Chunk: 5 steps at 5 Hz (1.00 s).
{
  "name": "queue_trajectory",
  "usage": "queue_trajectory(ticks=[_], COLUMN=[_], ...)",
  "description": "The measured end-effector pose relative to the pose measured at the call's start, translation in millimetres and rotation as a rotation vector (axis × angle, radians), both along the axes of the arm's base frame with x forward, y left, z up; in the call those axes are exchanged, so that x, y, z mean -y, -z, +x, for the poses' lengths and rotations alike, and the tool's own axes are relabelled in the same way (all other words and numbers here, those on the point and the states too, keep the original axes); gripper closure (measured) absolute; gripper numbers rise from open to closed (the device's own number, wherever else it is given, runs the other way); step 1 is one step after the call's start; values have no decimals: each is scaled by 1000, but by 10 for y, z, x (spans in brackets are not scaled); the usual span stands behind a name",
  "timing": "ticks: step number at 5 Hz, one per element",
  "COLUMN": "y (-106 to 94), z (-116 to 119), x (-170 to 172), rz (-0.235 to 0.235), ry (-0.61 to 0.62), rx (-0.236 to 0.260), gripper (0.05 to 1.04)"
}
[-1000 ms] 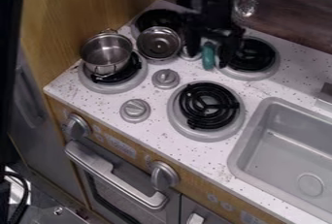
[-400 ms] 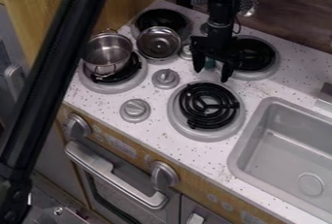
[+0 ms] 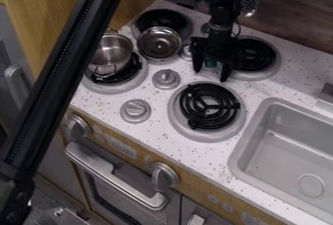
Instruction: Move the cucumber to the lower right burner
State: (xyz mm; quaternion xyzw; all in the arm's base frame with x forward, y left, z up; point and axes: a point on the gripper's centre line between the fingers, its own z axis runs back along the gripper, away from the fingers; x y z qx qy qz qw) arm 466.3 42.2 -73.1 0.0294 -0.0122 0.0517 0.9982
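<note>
My gripper (image 3: 211, 73) hangs low over the counter, just left of the upper right burner (image 3: 255, 53), with its two fingers apart. Between and behind the fingers a bit of the green cucumber (image 3: 210, 64) shows; the gripper hides most of it, and I cannot tell whether the fingers touch it. The lower right burner (image 3: 209, 106), a black coil on a grey ring, lies in front of the gripper with nothing on it.
A steel pot (image 3: 110, 54) stands on the lower left burner, and a metal lid (image 3: 159, 43) leans by the upper left burner. Two grey knobs (image 3: 135, 110) rise between the burners. The sink (image 3: 286, 146) is at right. My arm crosses the left side.
The gripper has come into clearer view over the cucumber, covering most of it. A long black part of the arm has swung in across the left side and shifted slightly right.
</note>
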Motion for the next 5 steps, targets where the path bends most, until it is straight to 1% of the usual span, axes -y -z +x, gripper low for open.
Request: queue_trajectory(ticks=[2, 3, 4, 5], y=[-24, -133, -279, -335], z=[-105, -88, -6, 52], x=[-98, -174, -212, -266], rz=[40, 62, 74, 86], ry=[-53, -76, -96, -121], rx=[26, 58, 113, 140], gripper=[84, 85, 84, 85])
